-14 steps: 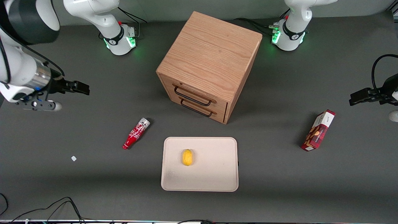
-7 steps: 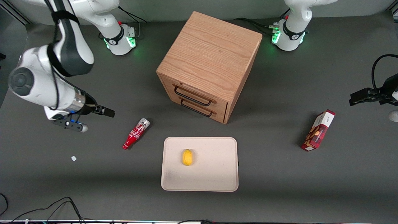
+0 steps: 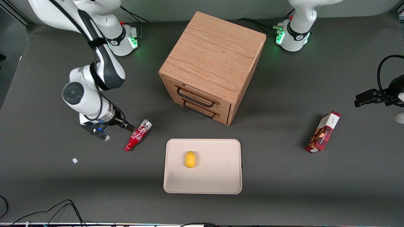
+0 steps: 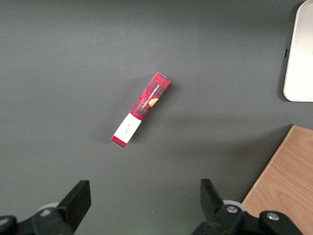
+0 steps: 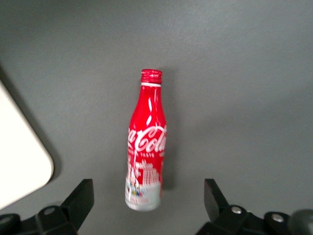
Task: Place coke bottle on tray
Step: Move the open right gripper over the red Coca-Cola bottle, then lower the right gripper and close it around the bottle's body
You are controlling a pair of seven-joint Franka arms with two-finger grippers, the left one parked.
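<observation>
Red coke bottle (image 5: 145, 142) now centred under my gripper (image 3: 127, 126), jaws spread, empty; arm swung in, grasp next, tray (image 3: 221, 183) at 4 o'clock.

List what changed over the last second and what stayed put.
The right arm swung in from the working arm's end of the table, bringing its gripper down beside the coke bottle. Its fingers are open, with the bottle centred between them in the wrist view; nothing has been grasped. The bottle, tray, yellow object on it, drawer cabinet and snack box have not moved.
</observation>
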